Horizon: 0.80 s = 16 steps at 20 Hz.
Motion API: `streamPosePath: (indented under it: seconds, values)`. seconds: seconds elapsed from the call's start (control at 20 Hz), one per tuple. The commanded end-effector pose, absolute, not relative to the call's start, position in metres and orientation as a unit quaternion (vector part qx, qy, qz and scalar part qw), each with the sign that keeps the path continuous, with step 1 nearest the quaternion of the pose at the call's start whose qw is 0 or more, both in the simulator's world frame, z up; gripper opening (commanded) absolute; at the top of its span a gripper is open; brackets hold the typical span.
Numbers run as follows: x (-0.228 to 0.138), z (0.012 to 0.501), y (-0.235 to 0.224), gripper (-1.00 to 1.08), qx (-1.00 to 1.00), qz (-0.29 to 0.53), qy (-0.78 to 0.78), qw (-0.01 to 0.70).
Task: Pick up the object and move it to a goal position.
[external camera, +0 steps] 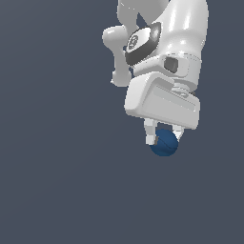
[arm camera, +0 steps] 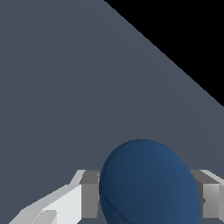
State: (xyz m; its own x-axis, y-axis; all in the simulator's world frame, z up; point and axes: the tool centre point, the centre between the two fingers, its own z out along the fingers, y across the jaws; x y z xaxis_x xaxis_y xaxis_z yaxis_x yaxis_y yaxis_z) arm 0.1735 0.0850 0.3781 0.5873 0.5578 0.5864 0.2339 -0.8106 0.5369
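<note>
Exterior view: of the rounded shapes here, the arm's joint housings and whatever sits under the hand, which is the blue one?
The dark blue ball, between the fingers of the hand. Every other rounded form is white or grey arm casing above it.

A bare simulated test scene (no room at all): a flat, featureless slate-grey ground (external camera: 57, 181) fills the exterior view.

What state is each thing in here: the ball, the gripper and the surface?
dark blue ball: sitting between the jaws, one finger on each side in the wrist view; whether it is lifted off the surface cannot be told.
gripper: pointing down, jaws closed around the ball.
grey surface: plain and flat, no goal marker visible.
</note>
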Motion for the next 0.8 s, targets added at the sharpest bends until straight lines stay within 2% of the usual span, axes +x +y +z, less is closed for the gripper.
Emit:
streamPosePath:
  seconds: [0.0,0.75]
  values:
    - [0.170,0.392,0.089,-1.00,0.860,0.407,0.222,0.214]
    - [0.149,0.454,0.110,-1.00,0.824,0.469,0.192,0.253]
